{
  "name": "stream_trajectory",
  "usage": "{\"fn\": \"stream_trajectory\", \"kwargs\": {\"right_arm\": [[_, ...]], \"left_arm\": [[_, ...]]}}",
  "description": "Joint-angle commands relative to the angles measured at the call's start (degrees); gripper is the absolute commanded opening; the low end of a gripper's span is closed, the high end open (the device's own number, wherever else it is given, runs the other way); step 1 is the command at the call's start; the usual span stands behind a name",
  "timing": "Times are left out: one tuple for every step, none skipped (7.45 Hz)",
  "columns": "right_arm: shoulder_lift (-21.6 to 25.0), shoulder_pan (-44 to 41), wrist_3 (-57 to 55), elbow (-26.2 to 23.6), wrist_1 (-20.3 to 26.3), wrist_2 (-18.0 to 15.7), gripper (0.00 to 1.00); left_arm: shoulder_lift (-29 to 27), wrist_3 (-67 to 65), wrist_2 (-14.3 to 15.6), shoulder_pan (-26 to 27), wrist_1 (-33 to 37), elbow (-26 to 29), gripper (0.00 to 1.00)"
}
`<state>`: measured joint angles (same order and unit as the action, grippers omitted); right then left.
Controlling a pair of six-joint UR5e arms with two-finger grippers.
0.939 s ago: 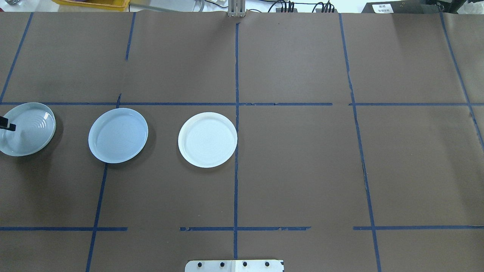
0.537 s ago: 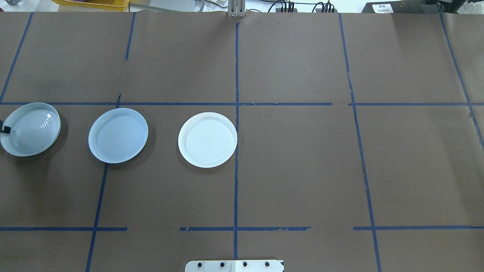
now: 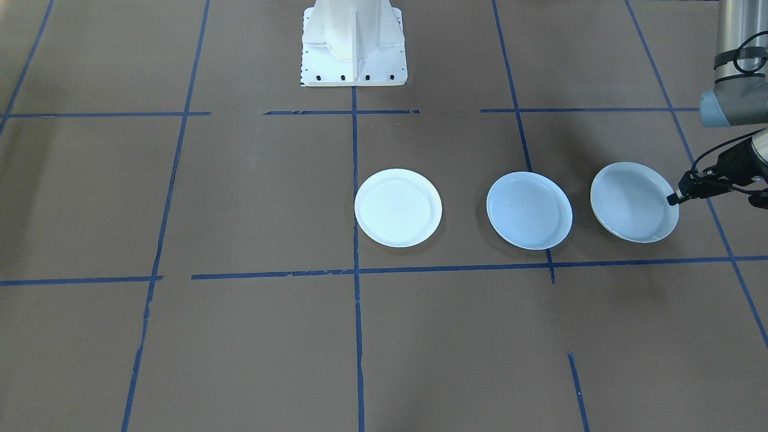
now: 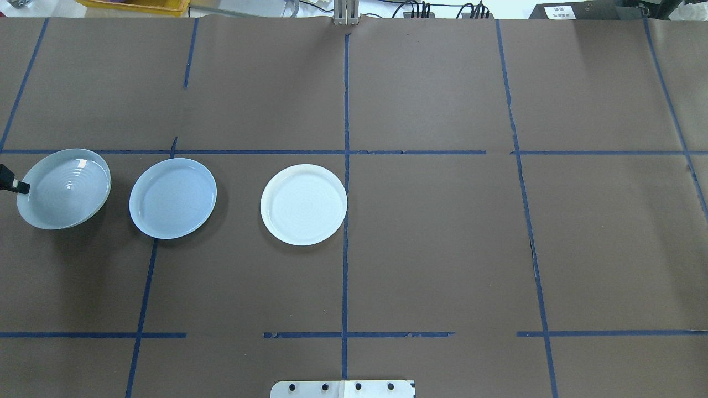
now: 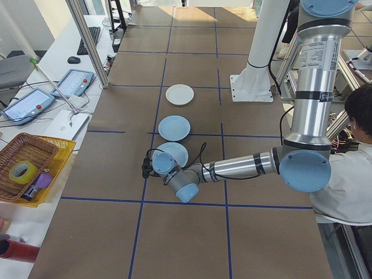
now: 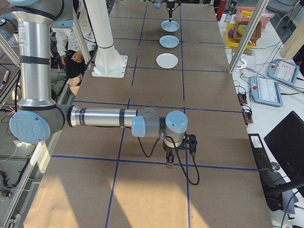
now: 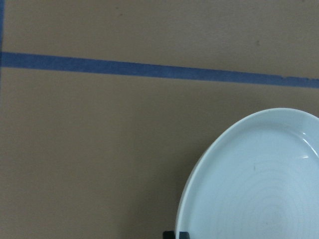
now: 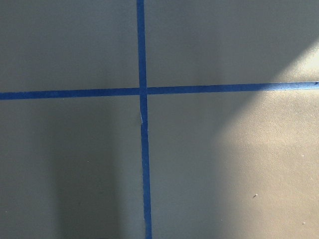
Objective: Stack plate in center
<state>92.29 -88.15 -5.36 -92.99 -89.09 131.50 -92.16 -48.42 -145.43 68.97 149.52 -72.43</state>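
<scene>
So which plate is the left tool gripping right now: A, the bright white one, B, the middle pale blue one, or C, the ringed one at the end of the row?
C: the left tool pinches the rim of the ringed plate, which is tilted above its shadow.

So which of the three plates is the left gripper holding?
The ringed grey-blue plate at the row's end, gripped at its rim by the left gripper and tilted off the table; the other two lie flat.
</scene>
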Motion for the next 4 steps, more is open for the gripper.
{"fn": "stream_trajectory", "kwargs": {"right_arm": [[0.0, 0.0, 0.0, 0.0, -0.04, 0.07, 1.0], [0.0, 0.0, 0.0, 0.0, -0.04, 0.07, 1.0], [0.0, 0.0, 0.09, 0.0, -0.04, -0.01, 1.0], [0.0, 0.0, 0.0, 0.0, -0.04, -0.01, 1.0]], "left_arm": [[-0.21, -11.98, 1.8, -0.58, -0.19, -7.43, 0.0], [-0.12, -16.75, 6.34, -4.51, -0.19, -10.6, 0.0], [-0.73, -20.97, 7.78, -8.46, -0.19, -12.54, 0.0], [-2.56, -24.23, 10.66, -11.64, -0.19, -13.0, 0.0]]}}
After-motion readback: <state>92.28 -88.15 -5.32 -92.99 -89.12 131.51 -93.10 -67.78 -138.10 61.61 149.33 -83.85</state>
